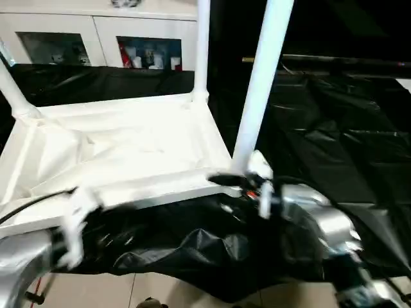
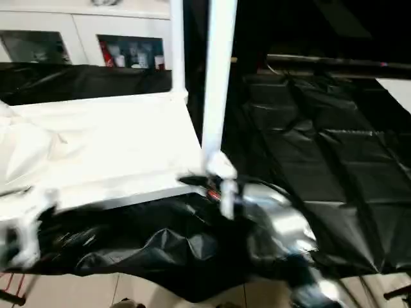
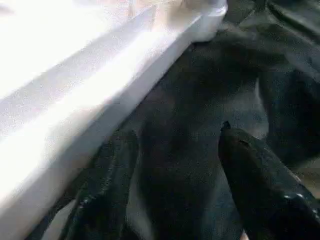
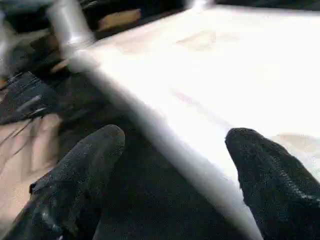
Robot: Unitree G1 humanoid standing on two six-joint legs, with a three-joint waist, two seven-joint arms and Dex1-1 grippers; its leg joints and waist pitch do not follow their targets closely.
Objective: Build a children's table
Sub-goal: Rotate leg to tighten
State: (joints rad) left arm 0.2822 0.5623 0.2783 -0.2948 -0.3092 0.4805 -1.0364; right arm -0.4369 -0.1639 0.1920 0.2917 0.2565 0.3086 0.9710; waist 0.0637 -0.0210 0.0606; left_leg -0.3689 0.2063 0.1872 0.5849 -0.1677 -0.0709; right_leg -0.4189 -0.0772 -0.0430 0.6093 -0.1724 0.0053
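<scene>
Legs (image 1: 263,83) stand in the upturned table top (image 1: 115,154) on the black-draped worktop (image 1: 340,141). Both end effectors, left (image 3: 175,175) and right (image 4: 175,165), are spread empty near its front edge; a bump could tip a loosely seated leg.

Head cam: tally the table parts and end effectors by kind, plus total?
Table top, upside down on the black sheet: 1
Legs standing in corner sockets: 3 (far left, far right, near right)
End effectors: 2 (left, right, both open, holding nothing)
Total: 6
</scene>
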